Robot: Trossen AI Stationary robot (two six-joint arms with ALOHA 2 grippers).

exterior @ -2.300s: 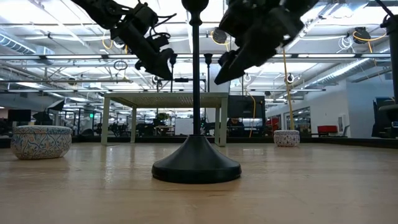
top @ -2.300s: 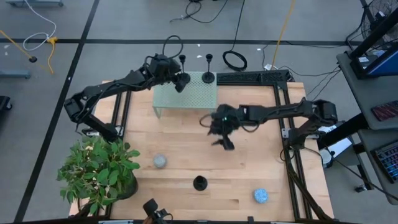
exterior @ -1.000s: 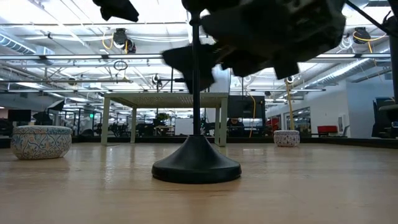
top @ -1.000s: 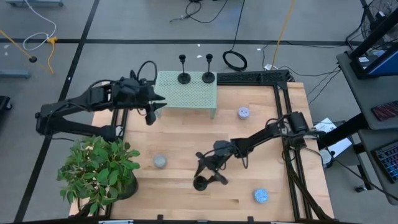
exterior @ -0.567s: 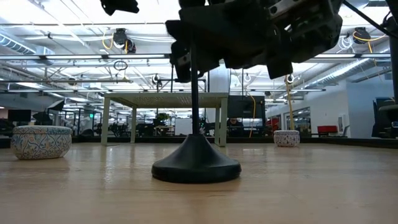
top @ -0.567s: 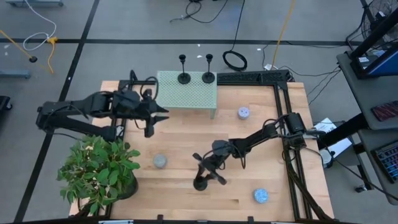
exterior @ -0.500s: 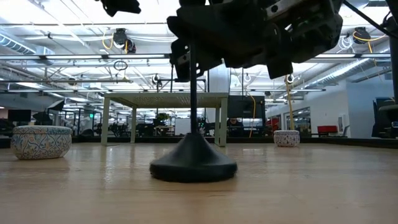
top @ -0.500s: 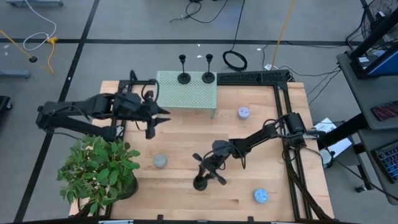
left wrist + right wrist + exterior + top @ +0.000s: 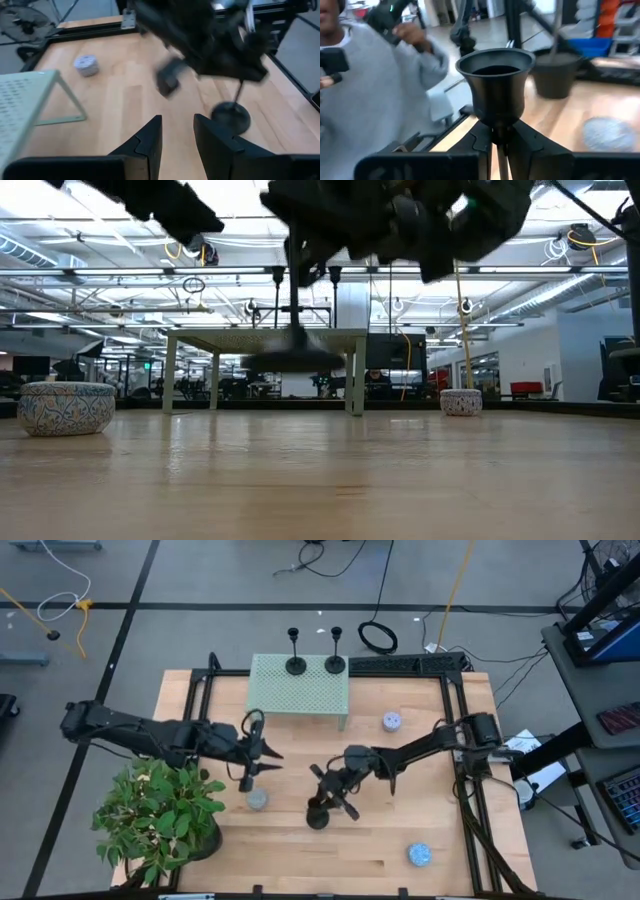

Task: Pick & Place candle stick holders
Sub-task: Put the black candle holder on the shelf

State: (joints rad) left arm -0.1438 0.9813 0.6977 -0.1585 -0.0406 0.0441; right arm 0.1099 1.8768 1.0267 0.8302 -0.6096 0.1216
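Two black candle stick holders (image 9: 296,664) (image 9: 335,662) stand by their disc bases on the green rack (image 9: 300,690) at the far side. My right gripper (image 9: 328,790) is near the table's middle, shut on the third holder (image 9: 293,358), which hangs in the air. Its cup (image 9: 495,80) shows large in the right wrist view and its base (image 9: 230,116) in the left wrist view. My left gripper (image 9: 260,765) is open and empty, left of the right gripper, its fingers (image 9: 150,140) pointing toward the held holder. My right gripper pinches the holder's thin stem (image 9: 499,137) between its two fingers, just below the cup. The fingers lie across the stem. The holder stands upright in the hold, its disc base (image 9: 293,360) lifted clear of the table.
A potted plant (image 9: 160,815) fills the near left corner. Small round patterned pots sit on the wood: a grey one (image 9: 257,799) below my left gripper, one at the far right (image 9: 391,721), a blue one near right (image 9: 420,855). A person in grey (image 9: 365,85) stands at the table's near side.
My right gripper has risen and gone a little toward the far edge with the holder, whose base has left the table and now hangs clear. My left gripper has gone from beside the rack toward the near edge and the table's middle.
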